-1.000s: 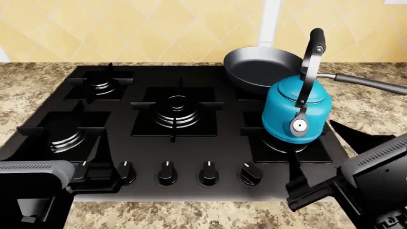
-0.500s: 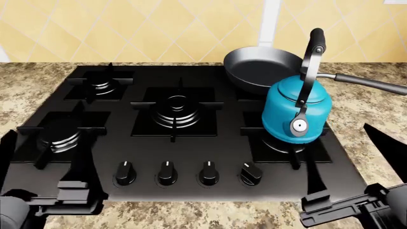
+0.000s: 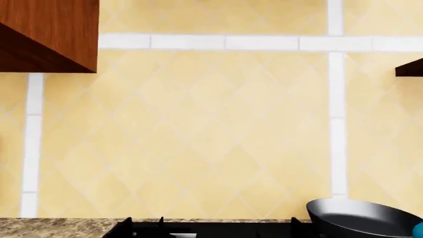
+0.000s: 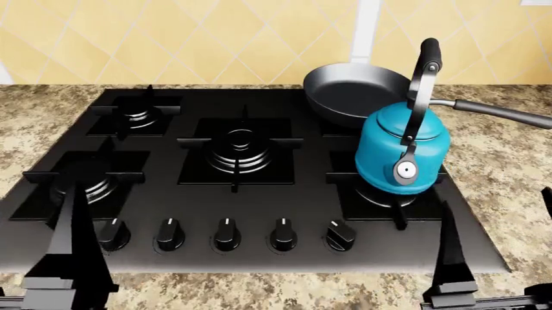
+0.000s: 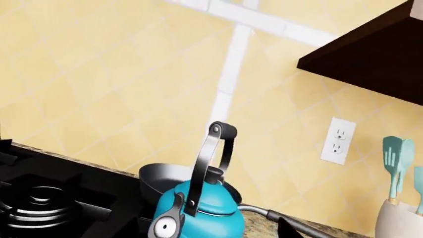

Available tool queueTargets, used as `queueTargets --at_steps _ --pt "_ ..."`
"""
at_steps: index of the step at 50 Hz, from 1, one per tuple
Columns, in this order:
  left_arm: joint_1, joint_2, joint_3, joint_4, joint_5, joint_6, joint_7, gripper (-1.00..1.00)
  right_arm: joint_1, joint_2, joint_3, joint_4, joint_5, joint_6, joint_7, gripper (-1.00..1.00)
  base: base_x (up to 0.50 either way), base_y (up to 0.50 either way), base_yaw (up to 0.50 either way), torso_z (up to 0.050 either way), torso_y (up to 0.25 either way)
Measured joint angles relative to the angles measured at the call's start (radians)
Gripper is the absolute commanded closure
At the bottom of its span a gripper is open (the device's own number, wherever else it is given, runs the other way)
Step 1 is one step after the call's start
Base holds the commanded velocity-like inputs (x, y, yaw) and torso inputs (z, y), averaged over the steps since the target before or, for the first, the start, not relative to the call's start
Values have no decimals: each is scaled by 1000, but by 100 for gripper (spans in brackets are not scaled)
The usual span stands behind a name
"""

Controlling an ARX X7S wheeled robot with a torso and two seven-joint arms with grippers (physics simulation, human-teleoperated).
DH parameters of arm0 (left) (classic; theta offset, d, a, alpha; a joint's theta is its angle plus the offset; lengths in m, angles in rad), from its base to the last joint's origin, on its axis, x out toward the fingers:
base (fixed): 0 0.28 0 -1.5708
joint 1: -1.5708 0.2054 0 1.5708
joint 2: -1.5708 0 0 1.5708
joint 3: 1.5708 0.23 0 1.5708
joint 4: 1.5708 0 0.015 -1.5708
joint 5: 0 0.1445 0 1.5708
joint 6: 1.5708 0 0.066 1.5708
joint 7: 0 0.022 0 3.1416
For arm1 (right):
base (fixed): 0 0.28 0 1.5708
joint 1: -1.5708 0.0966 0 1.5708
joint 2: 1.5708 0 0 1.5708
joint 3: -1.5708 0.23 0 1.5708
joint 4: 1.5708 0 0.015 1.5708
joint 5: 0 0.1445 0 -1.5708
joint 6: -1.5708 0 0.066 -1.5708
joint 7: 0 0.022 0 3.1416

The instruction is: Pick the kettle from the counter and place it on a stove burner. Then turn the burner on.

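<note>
Yellow diamond-tiled wall behind a speckled granite worktop (image 4: 509, 155) with a black glass cooktop (image 4: 293, 194). A teal kettle (image 4: 402, 150) stands upright on the front-right stove burner (image 4: 392, 197) (just before a black frying pan (image 4: 353, 97)). Both end effectors sit low at the frame's bottom: left end effector (image 4: 64, 278), right end effector (image 4: 483, 287), their spread unclear.

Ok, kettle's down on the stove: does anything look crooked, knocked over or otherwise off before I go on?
Nothing is spilled or tipped. The kettle stands upright on the front-right stove burner. One oddity: the rightmost knob sits turned at an angle, unlike the four others. The frying pan rests level behind the kettle.
</note>
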Motion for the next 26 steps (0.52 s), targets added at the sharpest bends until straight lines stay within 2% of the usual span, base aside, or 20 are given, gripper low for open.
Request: queueTargets --at_steps 26 --pt "-5 -31 10 6 44 49 -76 -100 -87 1 -87 -7 -255 -73 205 -100 0 0 0 0 0"
